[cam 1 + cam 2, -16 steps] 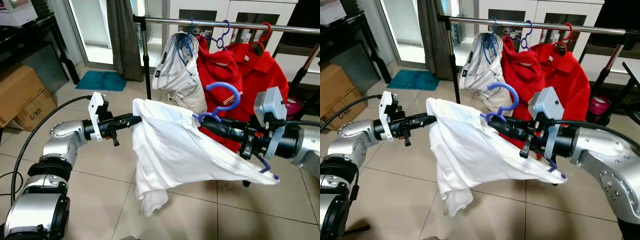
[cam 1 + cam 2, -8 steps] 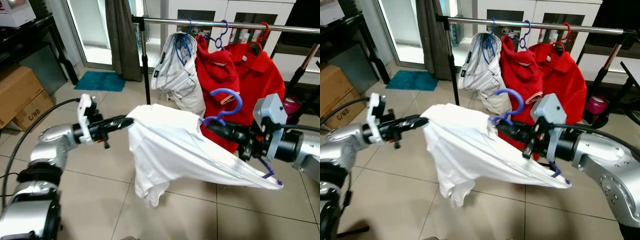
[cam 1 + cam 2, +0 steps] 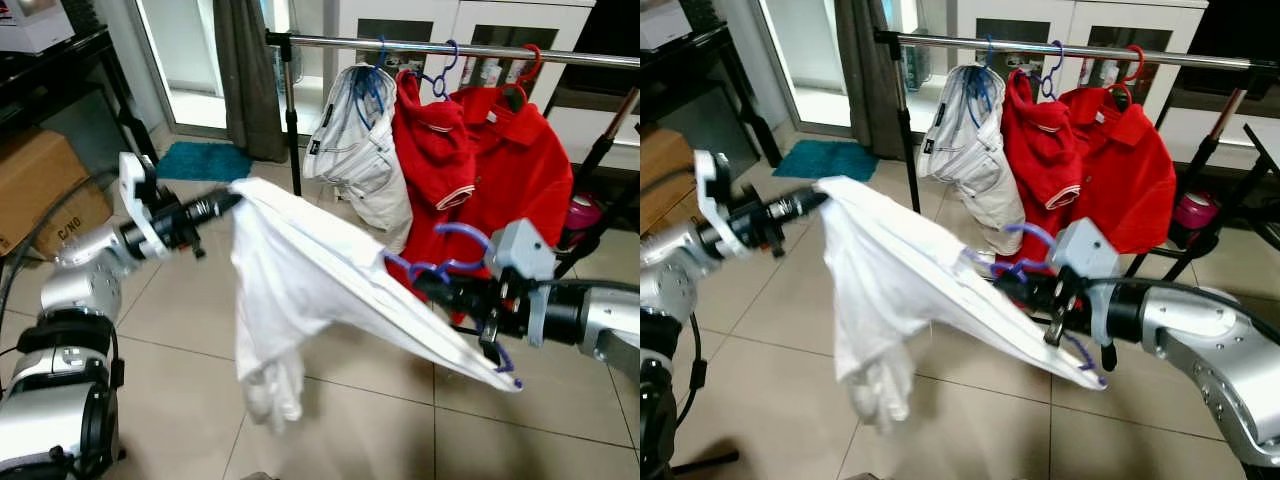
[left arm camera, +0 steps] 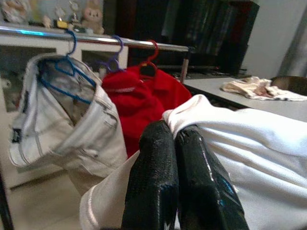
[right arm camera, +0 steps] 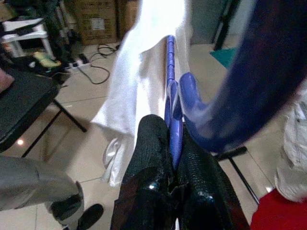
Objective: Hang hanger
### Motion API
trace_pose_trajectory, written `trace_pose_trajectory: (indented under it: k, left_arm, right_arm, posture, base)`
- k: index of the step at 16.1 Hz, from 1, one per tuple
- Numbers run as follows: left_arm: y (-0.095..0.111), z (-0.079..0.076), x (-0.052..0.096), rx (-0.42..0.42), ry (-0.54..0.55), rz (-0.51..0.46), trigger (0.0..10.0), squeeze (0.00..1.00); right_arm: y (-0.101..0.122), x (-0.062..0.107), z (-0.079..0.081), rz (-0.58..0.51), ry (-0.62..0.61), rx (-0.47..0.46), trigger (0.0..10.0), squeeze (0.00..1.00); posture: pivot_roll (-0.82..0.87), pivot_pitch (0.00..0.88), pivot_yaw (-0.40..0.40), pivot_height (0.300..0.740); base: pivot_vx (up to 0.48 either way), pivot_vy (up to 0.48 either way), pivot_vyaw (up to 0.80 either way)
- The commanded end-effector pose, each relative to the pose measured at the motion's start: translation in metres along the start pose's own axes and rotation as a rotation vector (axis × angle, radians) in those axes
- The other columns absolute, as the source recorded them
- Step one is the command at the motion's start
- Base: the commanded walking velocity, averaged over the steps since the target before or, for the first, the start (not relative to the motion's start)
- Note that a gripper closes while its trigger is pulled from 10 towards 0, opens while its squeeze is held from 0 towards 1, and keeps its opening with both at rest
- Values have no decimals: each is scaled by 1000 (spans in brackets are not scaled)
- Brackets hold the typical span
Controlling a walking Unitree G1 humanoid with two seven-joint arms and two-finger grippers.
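Observation:
A white shirt on a blue hanger is stretched between my two arms in front of the clothes rail. My left gripper is shut on the shirt's shoulder corner, raised at the left; its black fingers pinch the white cloth. My right gripper is shut on the blue hanger near its hook, lower at the right, fingers clamped on the blue bar. The hanger's far tip pokes out of the shirt's lower right corner.
On the rail hang a white-grey garment on a blue hanger and two red shirts. The rail's black post stands behind the shirt. Cardboard boxes and a dark cabinet sit at the left; a teal mat lies on the tiled floor.
My left gripper has swung up and to the left, pulling the shirt's corner higher. My right gripper with the hanger has dropped lower, so the shirt now slopes down to the right.

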State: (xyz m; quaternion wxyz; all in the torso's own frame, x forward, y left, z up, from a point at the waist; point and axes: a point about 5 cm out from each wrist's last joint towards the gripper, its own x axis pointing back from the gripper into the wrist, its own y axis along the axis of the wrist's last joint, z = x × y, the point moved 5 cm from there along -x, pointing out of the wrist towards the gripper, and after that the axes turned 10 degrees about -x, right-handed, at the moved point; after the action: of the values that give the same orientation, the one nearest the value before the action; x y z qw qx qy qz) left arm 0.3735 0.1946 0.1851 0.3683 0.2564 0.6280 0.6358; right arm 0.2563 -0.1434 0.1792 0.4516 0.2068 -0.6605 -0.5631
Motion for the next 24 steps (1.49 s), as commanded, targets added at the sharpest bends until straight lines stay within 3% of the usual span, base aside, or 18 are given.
trace_pose_trajectory:
  k: [1,3,4,6,7,9,13,14,15,18,20,22,24]
  left_arm:
    - [19,18,7,-52,88,-34,0,0]
    - [18,17,5,-43,71,-22,0,0]
    - [10,12,4,-48,38,33,0,0]
    - [-36,-6,12,-108,-64,298,0,0]
    - [-49,-13,15,-120,-102,367,0,0]
    - [-50,-22,8,-95,-135,332,0,0]
    - [-25,-21,-1,-81,-134,184,0,0]
    - [-19,-19,0,-90,-135,163,0,0]
    - [-16,-18,0,-95,-131,155,0,0]
    - [4,7,4,-157,12,108,0,0]
    - [11,31,9,-235,188,130,0,0]
    - [15,43,11,-264,280,130,0,0]
    - [8,38,10,-274,251,161,0,0]
  right_arm:
    - [-7,3,1,44,8,-6,10000,0]
    - [-7,3,3,45,22,0,10000,0]
    - [-4,3,0,24,0,7,10000,0]
    - [20,6,-33,-121,-195,1,10000,0]
    - [28,10,-48,-167,-276,-24,10000,0]
    - [24,17,-66,-146,-381,-68,10000,0]
    - [-27,9,-54,140,-326,9,10000,0]
    - [-33,7,-51,165,-310,6,10000,0]
    - [-34,7,-50,169,-310,5,10000,0]
    - [-41,11,-50,208,-294,14,10000,0]
    - [-35,7,-29,173,-157,42,10000,0]
    - [-27,3,-18,120,-92,23,10000,0]
    - [-12,2,-16,29,-75,4,10000,0]
  posture:
    - [-277,0,69,740]
    - [-275,0,73,740]
    - [-274,0,75,740]
    - [-271,0,78,740]
    - [-271,0,78,740]
    - [-273,0,80,740]
    - [-270,0,73,740]
    - [-267,0,72,740]
    - [-267,0,72,740]
    - [-264,0,71,740]
    - [-263,0,72,740]
    - [-264,0,71,740]
    - [-264,0,71,740]
  base:
    - [0,0,0]
    - [0,0,0]
    - [0,0,0]
    - [0,0,0]
    - [0,0,0]
    - [0,0,0]
    - [0,0,0]
    - [0,0,0]
    - [0,0,0]
    - [0,0,0]
    - [0,0,0]
    - [0,0,0]
    - [0,0,0]
